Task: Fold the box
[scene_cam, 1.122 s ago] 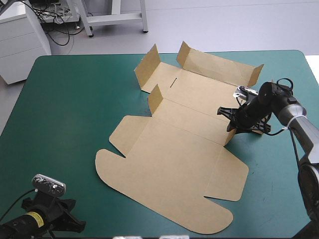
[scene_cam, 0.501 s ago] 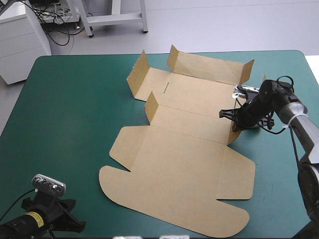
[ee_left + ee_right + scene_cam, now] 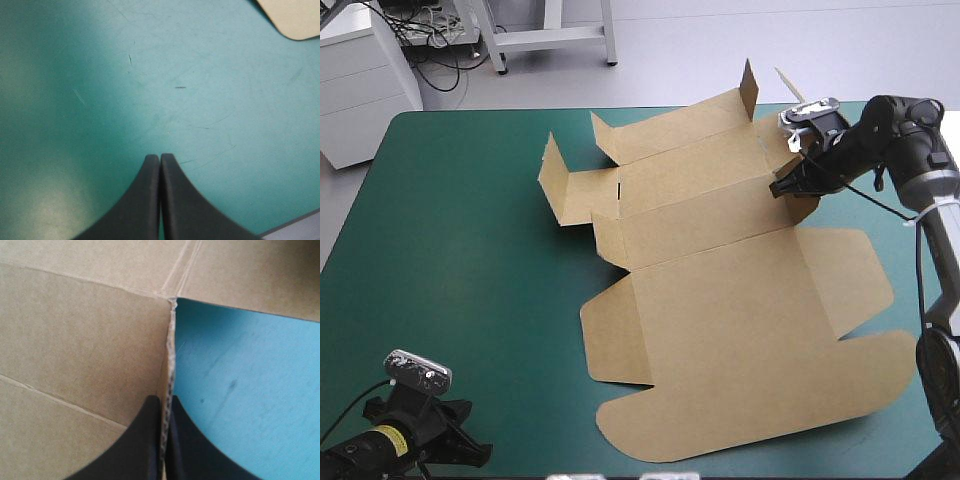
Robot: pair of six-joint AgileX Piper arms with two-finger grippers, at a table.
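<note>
across the right half of the teal-green cover [image 3: 450, 250] lies the box [image 3: 720, 300], a cut sheet of matte brown board, creased, with rounded near flaps and short far flaps upright. the right gripper [image 3: 165, 399] pinches one flap's raw corrugated edge toward the far right. the left gripper [image 3: 160, 156] is pressed together over scratched bare cover at the near left corner.

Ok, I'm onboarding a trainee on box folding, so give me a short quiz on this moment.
1. True or false: the right gripper is shut on an edge of the box.
2. The left gripper is over: A) brown board, B) bare teal-green cover, C) the other gripper.
3. Fill in: the raised flaps stand toward the cover's ___ edge.
Key: 1 true; 2 B; 3 far.
</note>
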